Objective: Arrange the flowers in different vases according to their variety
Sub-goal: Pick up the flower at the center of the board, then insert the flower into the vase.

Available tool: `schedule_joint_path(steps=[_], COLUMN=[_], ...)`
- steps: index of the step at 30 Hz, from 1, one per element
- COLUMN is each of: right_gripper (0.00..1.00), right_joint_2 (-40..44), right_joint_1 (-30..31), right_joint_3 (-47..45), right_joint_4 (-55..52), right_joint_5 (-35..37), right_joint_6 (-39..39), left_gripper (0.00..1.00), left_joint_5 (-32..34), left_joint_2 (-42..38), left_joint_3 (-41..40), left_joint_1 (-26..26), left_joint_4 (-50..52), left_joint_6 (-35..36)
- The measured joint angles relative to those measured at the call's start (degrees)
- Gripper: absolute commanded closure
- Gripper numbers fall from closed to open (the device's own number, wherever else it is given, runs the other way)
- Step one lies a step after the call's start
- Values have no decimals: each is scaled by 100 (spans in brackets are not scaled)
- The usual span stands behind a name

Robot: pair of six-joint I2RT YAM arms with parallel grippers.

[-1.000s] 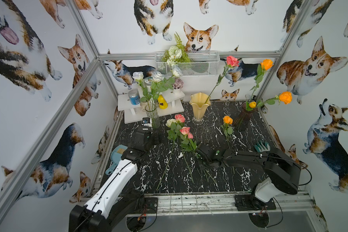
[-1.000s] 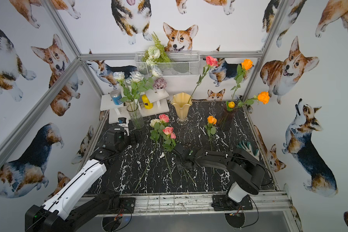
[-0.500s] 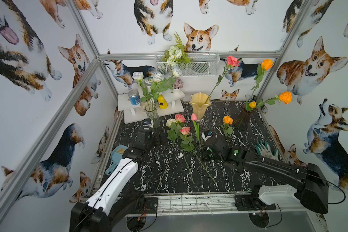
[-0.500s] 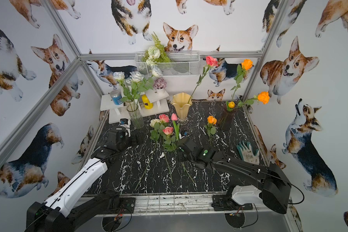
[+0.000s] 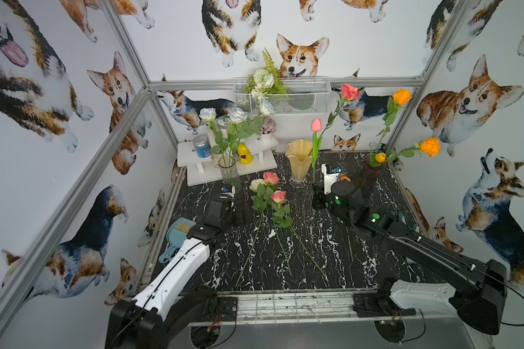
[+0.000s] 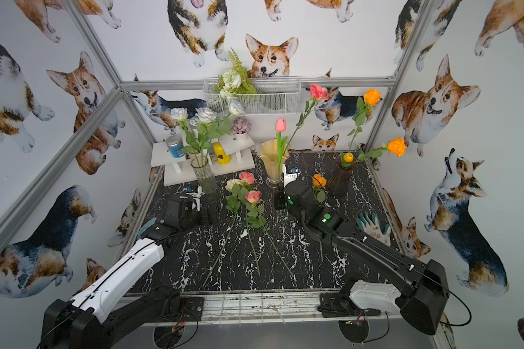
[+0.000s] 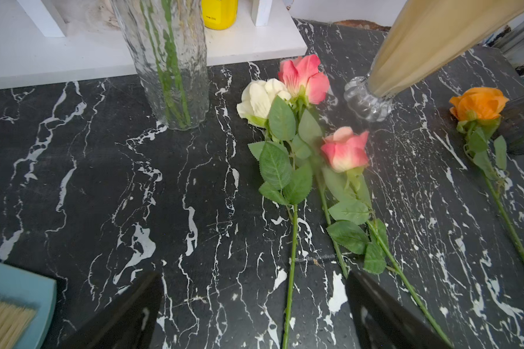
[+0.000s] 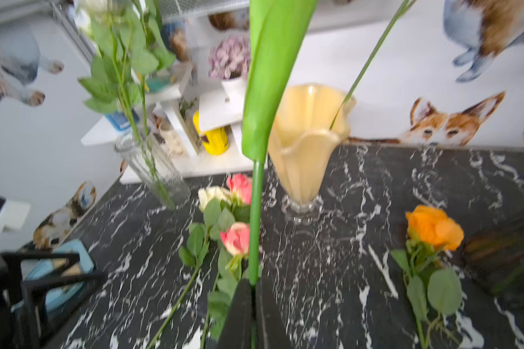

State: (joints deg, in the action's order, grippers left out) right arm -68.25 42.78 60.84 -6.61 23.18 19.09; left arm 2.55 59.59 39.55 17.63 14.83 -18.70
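While the right gripper (image 8: 253, 286) has its fingers (image 8: 239, 317) clamped on the lower stem of the pink tulip (image 5: 316, 124), the flower stands near upright: stem comes straight out from between the fingers, bud well above them. Tulip sits just beside the cream-yellow vase (image 5: 298, 163), outside it, bud higher than the wavy rim. That vase holds one leaning pink rose (image 5: 350, 91). On the left gripper (image 7: 254, 275): fingers (image 7: 127, 314) wide apart, nothing held, low over the black marble surface (image 7: 103, 181). In the left wrist view the stem of the loose white rose (image 7: 260, 99) passes between those fingers; can't tell if it touches either. Flat on the surface next to it: pink rose #1 (image 7: 304, 75), head against the white head, and pink rose #2 (image 7: 345, 149), just beside. The orange rose (image 7: 478, 102) lies well apart from those three, head just beside the dark purple vase (image 6: 341, 178), which holds the other orange flowers (image 5: 430, 146). Last, the clear glass vase (image 5: 229, 172) holds the white roses (image 5: 236, 114).
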Motion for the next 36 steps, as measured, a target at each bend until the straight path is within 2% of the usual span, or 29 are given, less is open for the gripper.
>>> schedule_joint_path(steps=[8,19,26,35,36], right_gripper=[100,100,100,100,94], right_joint_2=[-1152,-2839,-3484,-3799,-3799], right_joint_1=[-588,-1027,-1054,-1058,-1058], right_joint_3=[1121,2282,2452,2389,2369], right_joint_4=[1364,2900,3615,3985,3985], right_joint_5=[76,79,345,560,577], right_joint_6=[-1093,-1871,-2223,-2295,-2295], left_gripper=[0,0,0,0,0], left_joint_5=[-509,-839,-868,-848,-839], left_joint_2=[195,302,313,299,297], left_joint_3=[-28,-28,-28,-28,-28], left_joint_1=[103,122,122,122,122], left_joint_4=[-15,-90,-90,-90,-90], left_joint_6=[4,24,26,44,44])
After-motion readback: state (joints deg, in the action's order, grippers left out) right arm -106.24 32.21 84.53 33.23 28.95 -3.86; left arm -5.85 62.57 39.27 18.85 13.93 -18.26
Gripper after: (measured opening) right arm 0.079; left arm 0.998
